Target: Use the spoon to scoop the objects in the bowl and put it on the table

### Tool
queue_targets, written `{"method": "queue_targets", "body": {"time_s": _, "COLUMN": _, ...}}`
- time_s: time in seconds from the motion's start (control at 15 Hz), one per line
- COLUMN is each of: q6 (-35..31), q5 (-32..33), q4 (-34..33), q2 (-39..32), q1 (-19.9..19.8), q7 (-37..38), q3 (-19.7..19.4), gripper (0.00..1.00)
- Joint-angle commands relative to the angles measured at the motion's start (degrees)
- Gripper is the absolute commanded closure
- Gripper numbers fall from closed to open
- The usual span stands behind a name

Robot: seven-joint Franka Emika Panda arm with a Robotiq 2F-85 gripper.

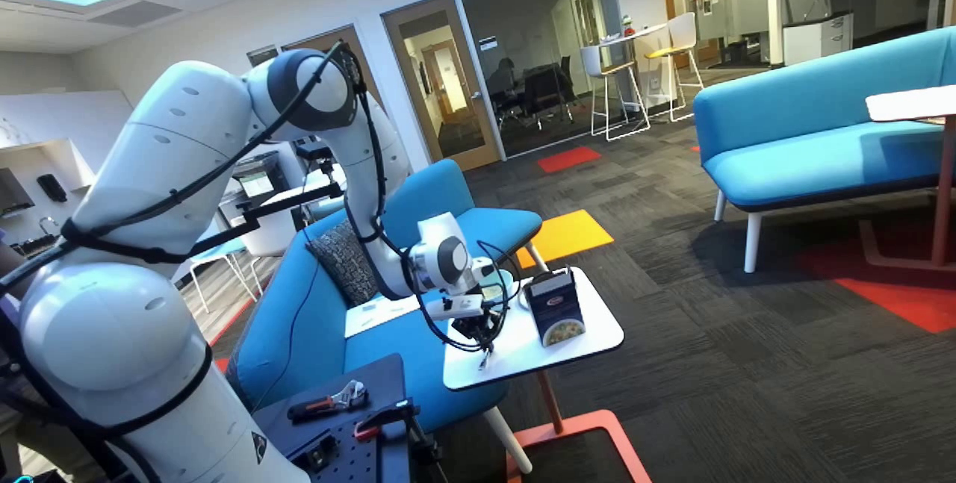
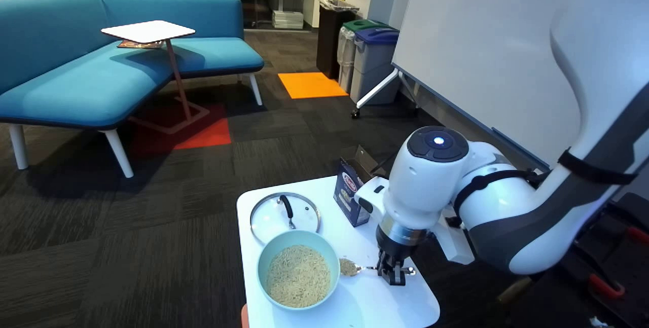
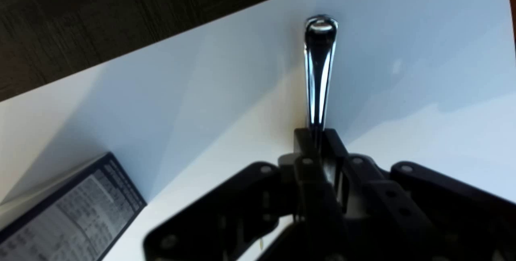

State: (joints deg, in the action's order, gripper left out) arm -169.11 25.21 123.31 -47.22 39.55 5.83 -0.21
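My gripper (image 2: pixel 395 280) is shut on the handle of a shiny metal spoon (image 3: pixel 318 67), whose handle end sticks out beyond the fingertips in the wrist view. In an exterior view the spoon lies level, low over the white table (image 2: pixel 375 303). Its head carries a heap of pale grains (image 2: pixel 348 267), right beside the bowl; I cannot tell whether the spoon touches the tabletop. Pale bluish-green, the bowl (image 2: pixel 296 238) stands on the table with many such grains (image 2: pixel 299 277) inside. The wrist view shows neither the bowl nor the spoon's head.
A dark blue box (image 2: pixel 350 196) with its top flaps up stands on the table close to the arm. Behind the bowl lies a glass lid (image 2: pixel 263 221) with a black handle. A blue sofa (image 1: pixel 396 345) borders the table, and a black cart (image 1: pixel 373 378) holds tools.
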Motion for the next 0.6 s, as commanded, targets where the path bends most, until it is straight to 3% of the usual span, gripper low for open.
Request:
{"method": "queue_targets", "body": {"time_s": 0.0, "q6": -0.5, "q5": -1.6, "q4": -0.5, "q2": -0.3, "q1": 1.0, "q7": -1.5, "q3": -1.0, "gripper": 0.97}}
{"method": "queue_targets", "body": {"time_s": 0.2, "q6": -0.3, "q5": -1.6, "q4": -0.6, "q2": -0.3, "q1": 1.1, "q7": -1.5, "q3": -1.0, "gripper": 0.97}}
{"method": "queue_targets", "body": {"time_s": 0.4, "q6": -0.1, "q5": -1.6, "q4": -0.7, "q2": -0.4, "q1": 1.0, "q7": -1.6, "q3": -0.9, "gripper": 0.57}}
{"method": "queue_targets", "body": {"time_s": 0.53, "q6": 0.0, "q5": -1.6, "q4": -0.8, "q2": -0.4, "q1": 1.0, "q7": -1.6, "q3": -0.9, "gripper": 0.42}}
